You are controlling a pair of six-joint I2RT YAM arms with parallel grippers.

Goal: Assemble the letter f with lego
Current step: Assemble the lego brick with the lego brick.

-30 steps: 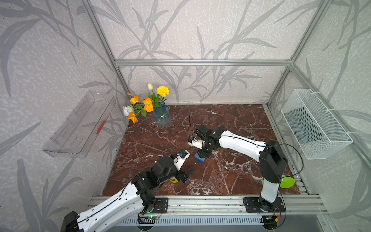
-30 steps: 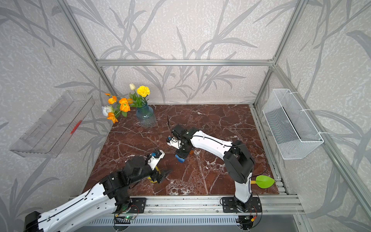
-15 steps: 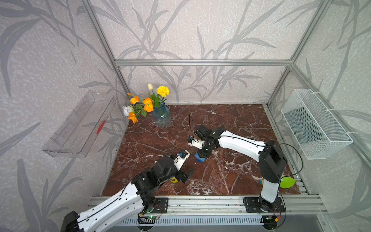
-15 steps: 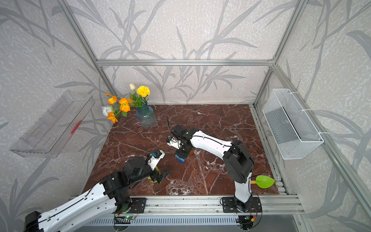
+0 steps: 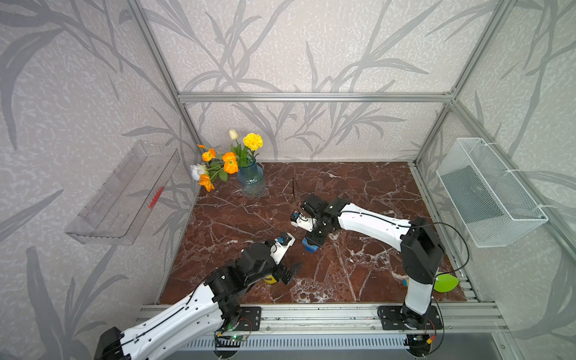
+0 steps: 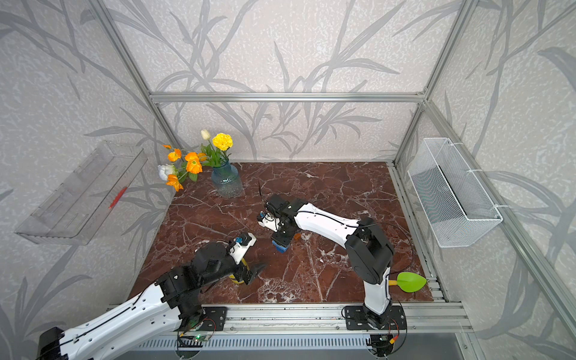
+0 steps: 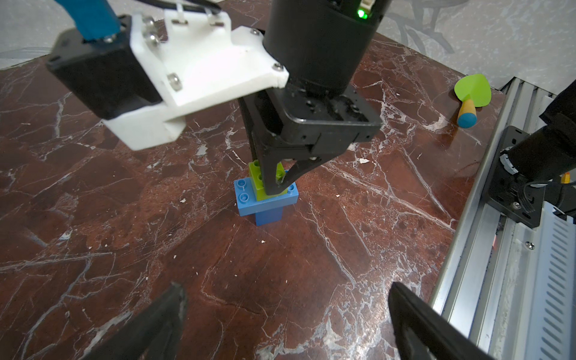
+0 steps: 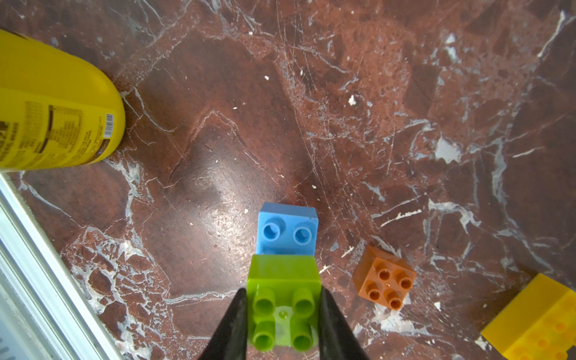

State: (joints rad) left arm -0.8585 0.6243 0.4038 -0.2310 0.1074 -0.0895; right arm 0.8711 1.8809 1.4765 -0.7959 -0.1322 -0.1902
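The right jaws are closed narrowly on the small green brick [image 8: 283, 308], pinching it from two opposite sides, and point down over the middle of the table [image 5: 358, 187]. The green brick sits on top of the long light-blue brick [image 7: 265, 204], whose bare studs show at both ends. That bar rests on the small dark-blue brick [image 7: 268, 216], which stands on the table. Whether the green brick is pressed fully home I cannot tell. The small orange brick [image 6: 297, 237] lies loose just right of the stack, and a yellow brick [image 8: 536, 324] lies beyond it, apart. The left jaws stand wide open and hold nothing, low over the table, near and left of the stack and facing it. A yellow cylinder [image 5: 270, 279] is beneath the left arm [image 5: 246, 268], and a green leaf-shaped tool [image 6: 408, 282] lies at the near right corner.
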